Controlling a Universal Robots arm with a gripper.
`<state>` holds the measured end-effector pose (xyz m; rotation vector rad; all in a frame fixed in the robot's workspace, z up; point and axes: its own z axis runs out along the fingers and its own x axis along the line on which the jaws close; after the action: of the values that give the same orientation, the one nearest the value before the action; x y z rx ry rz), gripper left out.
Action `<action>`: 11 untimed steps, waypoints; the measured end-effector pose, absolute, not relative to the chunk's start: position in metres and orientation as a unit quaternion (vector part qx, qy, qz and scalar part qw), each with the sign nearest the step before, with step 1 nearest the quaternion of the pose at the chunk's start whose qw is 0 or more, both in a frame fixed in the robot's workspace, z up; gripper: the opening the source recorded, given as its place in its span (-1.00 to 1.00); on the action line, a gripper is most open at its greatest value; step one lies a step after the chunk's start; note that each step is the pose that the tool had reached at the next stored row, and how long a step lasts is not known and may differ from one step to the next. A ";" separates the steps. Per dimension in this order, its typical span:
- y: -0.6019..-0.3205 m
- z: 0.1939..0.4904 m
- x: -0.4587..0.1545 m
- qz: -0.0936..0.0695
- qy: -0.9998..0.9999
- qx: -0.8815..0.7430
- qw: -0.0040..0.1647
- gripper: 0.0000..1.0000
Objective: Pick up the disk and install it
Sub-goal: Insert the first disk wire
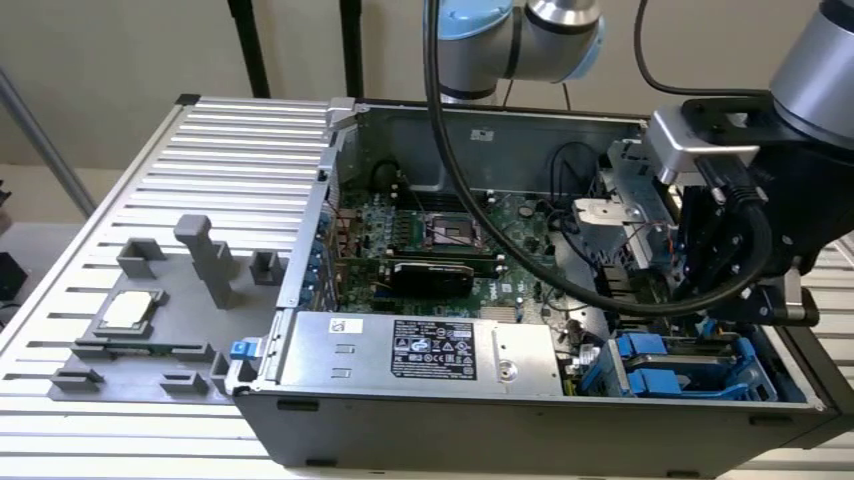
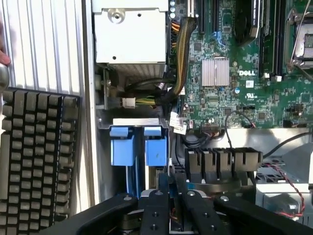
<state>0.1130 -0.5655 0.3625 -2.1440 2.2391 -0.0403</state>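
Over the open computer case (image 1: 561, 420), your gripper (image 2: 172, 198) sits with its jaws drawn narrow, seemingly empty, just above and beside the blue drive bay (image 1: 727, 370)

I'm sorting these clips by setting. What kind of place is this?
Probably a robotics lab bench for computer assembly: an open desktop computer case on a slotted aluminium table, with grey part fixtures beside it.
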 end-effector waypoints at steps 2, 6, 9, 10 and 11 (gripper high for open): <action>-0.566 0.361 0.113 -0.019 0.722 -0.691 0.027 -1.00; -0.566 0.357 0.113 -0.026 0.722 -0.691 0.035 -1.00; -0.567 0.353 0.113 -0.030 0.721 -0.691 0.038 -1.00; -0.567 0.352 0.113 -0.031 0.721 -0.691 0.039 -1.00; -0.568 0.351 0.113 -0.031 0.721 -0.691 0.040 -1.00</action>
<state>0.1130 -0.5676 0.3508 -2.1166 2.2099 -0.0964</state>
